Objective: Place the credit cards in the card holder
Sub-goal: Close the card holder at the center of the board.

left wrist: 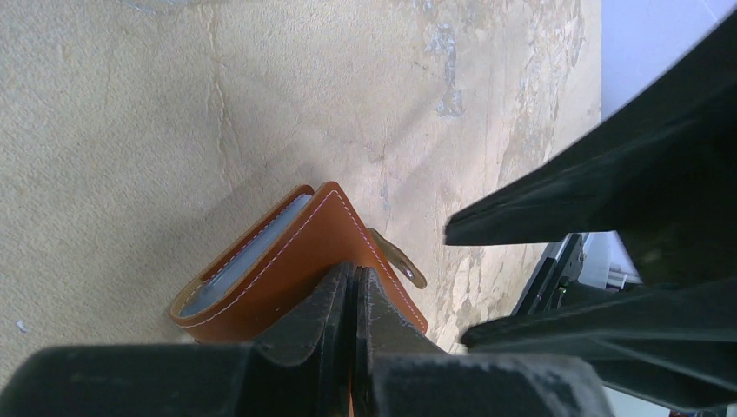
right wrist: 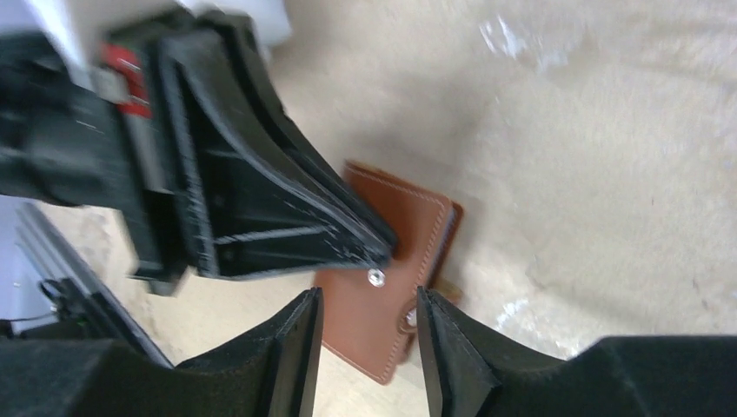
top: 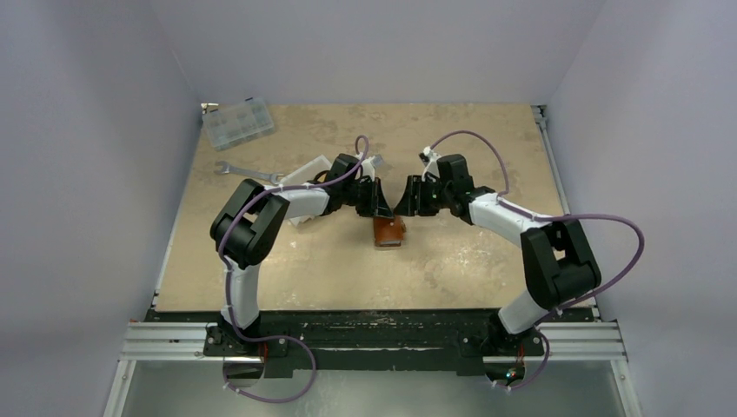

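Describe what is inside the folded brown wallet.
Between the leather covers of the wallet, a thin grey layer shows along the open edge. The covers hide everything deeper, so cards or lining cannot be told apart.

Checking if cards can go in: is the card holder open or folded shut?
Folded shut: the card holder lies flat with its brown cover over the slots; its snap tab looks unfastened.

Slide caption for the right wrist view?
Open right claw above the folded brown wallet, shut left claw tip beside its snap stud.
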You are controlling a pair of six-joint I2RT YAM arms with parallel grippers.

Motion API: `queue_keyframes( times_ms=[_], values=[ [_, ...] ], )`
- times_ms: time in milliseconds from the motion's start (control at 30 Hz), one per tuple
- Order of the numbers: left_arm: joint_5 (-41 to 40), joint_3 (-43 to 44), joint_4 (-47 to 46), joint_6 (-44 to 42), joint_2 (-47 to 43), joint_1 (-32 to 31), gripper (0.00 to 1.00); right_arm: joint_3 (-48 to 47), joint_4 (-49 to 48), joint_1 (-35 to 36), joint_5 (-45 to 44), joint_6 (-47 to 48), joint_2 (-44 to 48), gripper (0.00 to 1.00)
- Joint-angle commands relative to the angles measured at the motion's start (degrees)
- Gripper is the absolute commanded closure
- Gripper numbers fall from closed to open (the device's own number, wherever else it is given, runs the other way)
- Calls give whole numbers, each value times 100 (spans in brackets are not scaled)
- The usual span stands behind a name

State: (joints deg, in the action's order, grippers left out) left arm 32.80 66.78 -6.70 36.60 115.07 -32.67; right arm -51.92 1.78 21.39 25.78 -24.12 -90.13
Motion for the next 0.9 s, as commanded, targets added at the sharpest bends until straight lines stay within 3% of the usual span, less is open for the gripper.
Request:
queue_keyframes(
  times_ms=[0,133,300,633,867],
  values=[
    [-520,-112,559,-304,263,-17,100,-239,816,131,-576,435,-207,48],
    [-513,-110,558,-305,281,-21,100,-283,831,158,-564,465,-306,50],
    [-508,-122,556,-304,267,-29,100,-212,694,160,-364,402,-367,59],
    [-493,-112,582,-316,288,-21,100,-219,437,155,-218,320,-475,62],
    [-474,-113,584,-322,291,-22,100,-209,358,136,-98,279,-526,70]
  ],
)
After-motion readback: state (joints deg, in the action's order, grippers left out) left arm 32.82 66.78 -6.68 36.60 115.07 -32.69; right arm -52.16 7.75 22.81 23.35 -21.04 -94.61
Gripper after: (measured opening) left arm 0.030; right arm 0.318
